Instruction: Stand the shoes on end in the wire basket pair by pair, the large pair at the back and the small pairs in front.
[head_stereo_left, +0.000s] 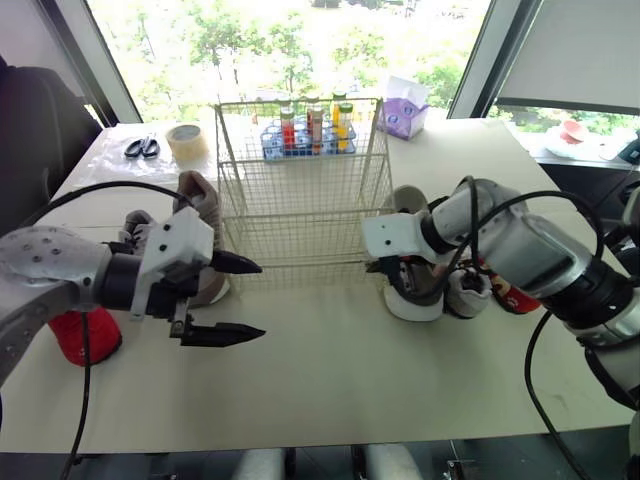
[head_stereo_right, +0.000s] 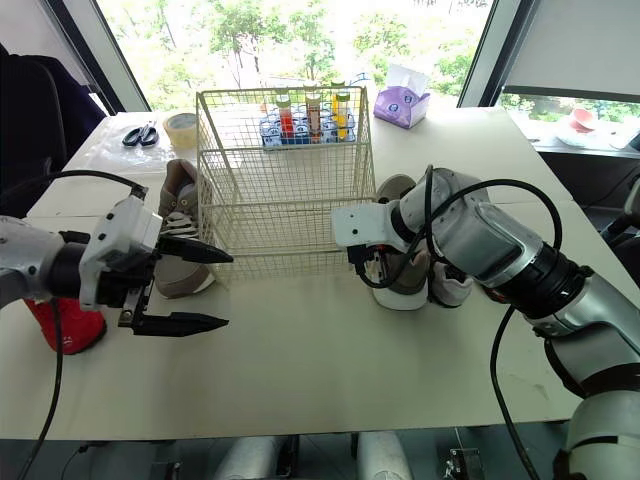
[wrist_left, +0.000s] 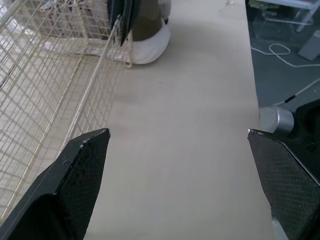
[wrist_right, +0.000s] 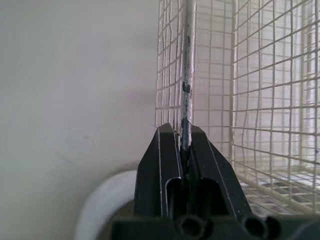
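The cream wire basket (head_stereo_left: 232, 185) stands empty at mid-table. By its right front corner an olive shoe with a white sole (head_stereo_left: 415, 300) stands beside a white shoe (head_stereo_left: 468, 292). My right gripper (wrist_right: 184, 131) is shut on a thin grey edge of the basket. A tan shoe (head_stereo_right: 180, 240) leans at the basket's left side, with a grey one (head_stereo_left: 135, 225) to the left of it. My left gripper (head_stereo_left: 262, 298) hovers open in front of the tan shoe, holding nothing.
Something red (head_stereo_left: 85, 335) sits under my left arm, and another red item (head_stereo_left: 515, 295) under my right arm. Behind the basket are a rack of bottles (head_stereo_left: 310, 130), a tape roll (head_stereo_left: 187, 142), scissors (head_stereo_left: 142, 148) and a tissue box (head_stereo_left: 403, 108).
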